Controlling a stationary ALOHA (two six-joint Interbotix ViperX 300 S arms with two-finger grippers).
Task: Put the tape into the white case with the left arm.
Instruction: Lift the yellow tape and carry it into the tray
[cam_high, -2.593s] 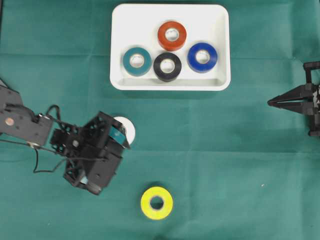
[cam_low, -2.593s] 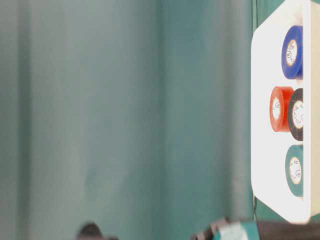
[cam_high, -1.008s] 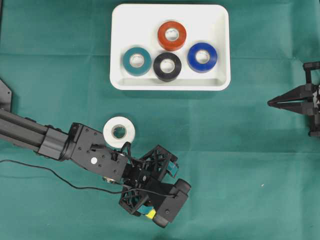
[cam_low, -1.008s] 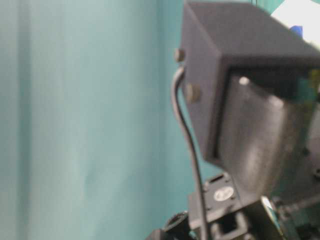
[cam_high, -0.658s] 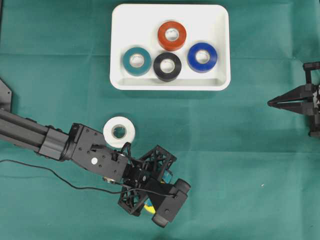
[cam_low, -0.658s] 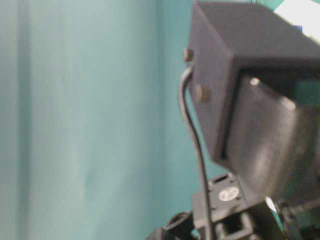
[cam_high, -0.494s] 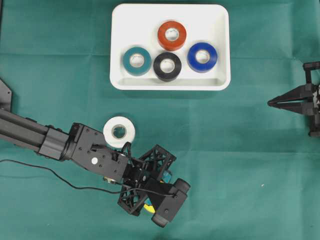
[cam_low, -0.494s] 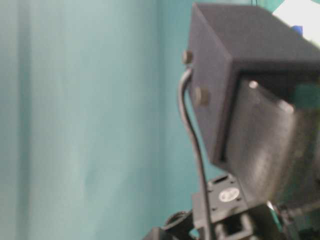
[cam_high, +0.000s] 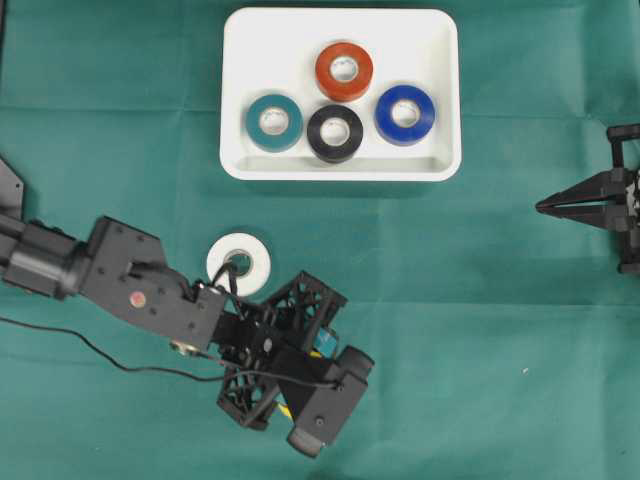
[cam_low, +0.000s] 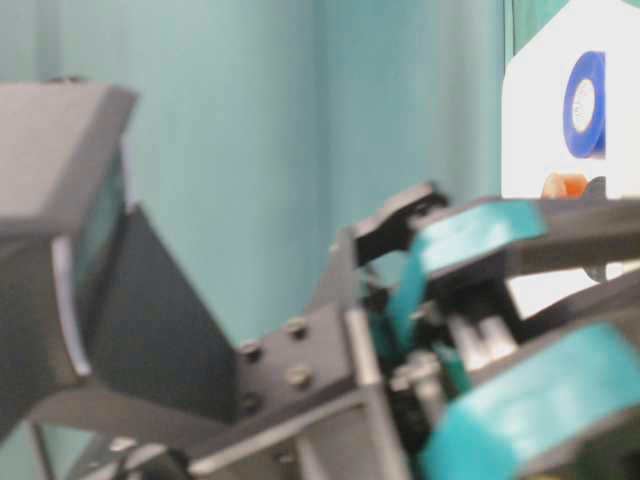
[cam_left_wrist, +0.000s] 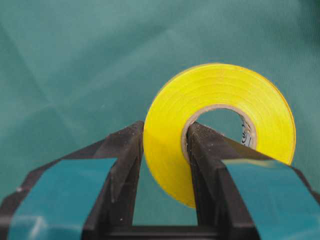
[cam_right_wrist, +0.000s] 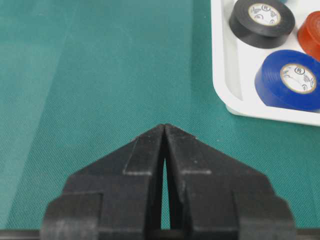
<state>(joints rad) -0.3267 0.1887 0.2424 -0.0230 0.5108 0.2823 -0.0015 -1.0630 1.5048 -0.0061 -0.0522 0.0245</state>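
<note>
The yellow tape (cam_left_wrist: 220, 120) lies roughly flat in my left gripper (cam_left_wrist: 165, 131), which is shut on it with one finger through the core and the other against the outer wall. From overhead the left gripper (cam_high: 300, 382) sits low and left of centre, and it hides the tape except for a yellow sliver (cam_high: 285, 410). The white case (cam_high: 440, 90) lies at the top middle, well away from the left arm. My right gripper (cam_high: 540, 206) rests at the right edge, shut and empty, also seen in its own view (cam_right_wrist: 164, 126).
The case holds a red roll (cam_high: 344, 71), a teal roll (cam_high: 274, 122), a black roll (cam_high: 335, 133) and a blue roll (cam_high: 405, 114). A white tape roll (cam_high: 252, 262) lies on the green cloth just above the left wrist. A black cable (cam_high: 120, 362) trails from the left arm.
The left jaws closed on the yellow tape. The left arm then pulled back and shifted slightly left, and its teal-striped fingers now show in the table-level view. The right arm has not moved.
</note>
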